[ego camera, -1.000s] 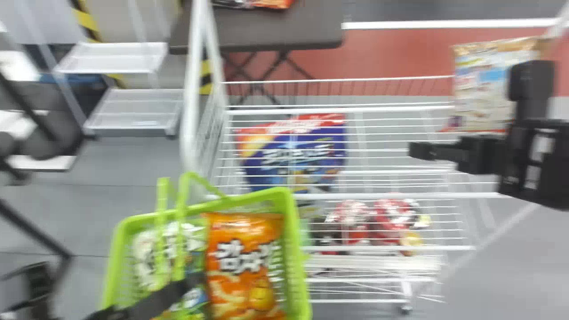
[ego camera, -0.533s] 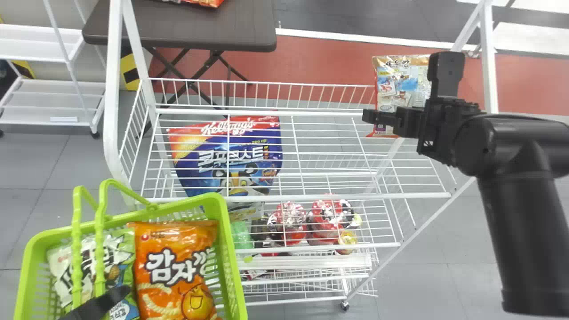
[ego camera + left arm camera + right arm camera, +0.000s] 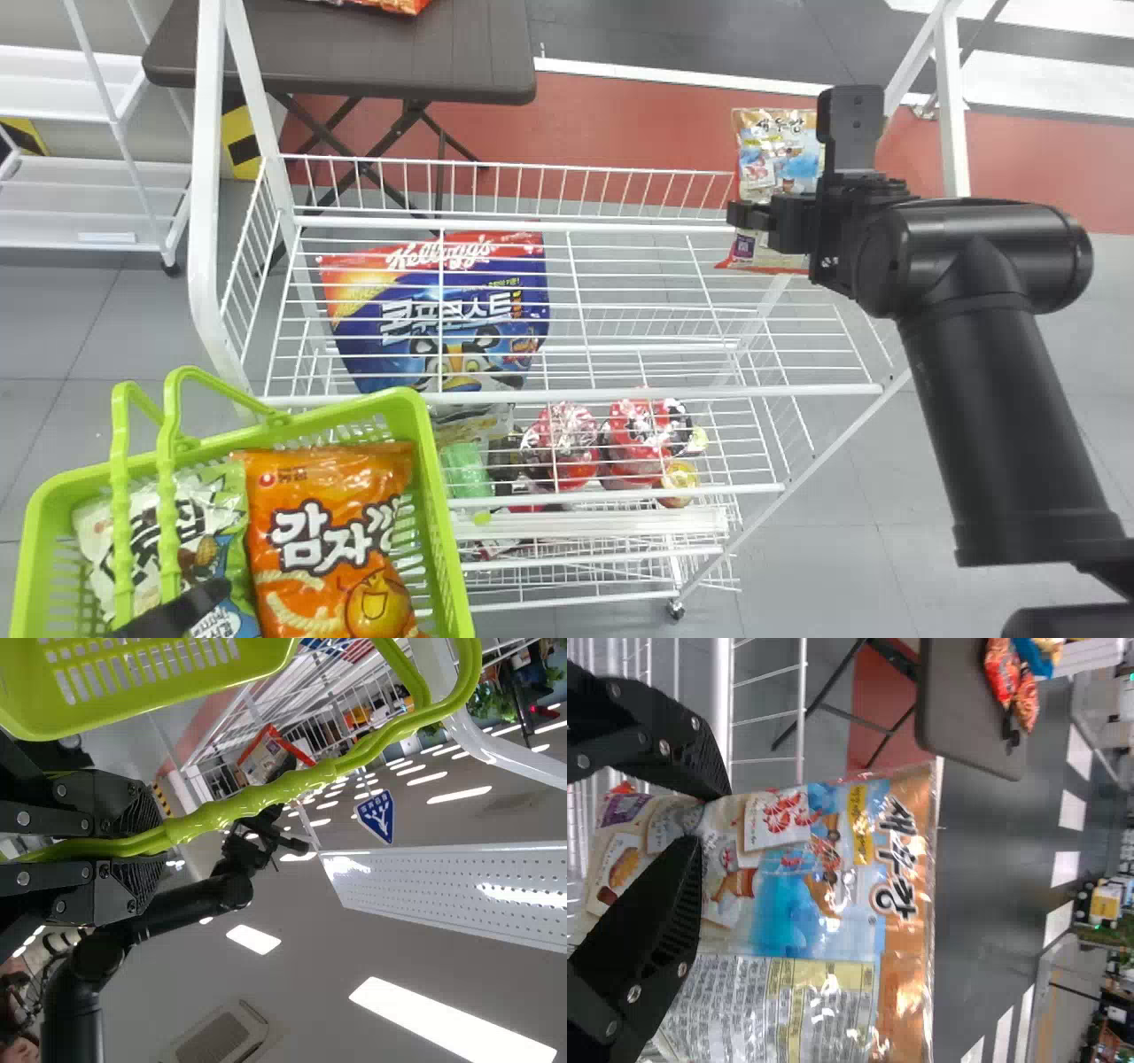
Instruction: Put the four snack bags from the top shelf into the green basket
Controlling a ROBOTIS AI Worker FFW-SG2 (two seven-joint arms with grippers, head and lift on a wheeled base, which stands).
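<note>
At near left, the left gripper [image 3: 182,610] is clasping the green basket [image 3: 447,540] by its handle [image 3: 257,797], and snack bags [image 3: 328,540] are lying inside. Farther off, beside the top shelf's [image 3: 567,394] back right end, the right gripper's [image 3: 740,215] narrowed fingers are pinching an upright bag [image 3: 771,151].

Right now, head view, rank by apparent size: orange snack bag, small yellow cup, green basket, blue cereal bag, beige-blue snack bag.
1. green basket
2. orange snack bag and blue cereal bag: too alike to rank
3. beige-blue snack bag
4. small yellow cup
</note>
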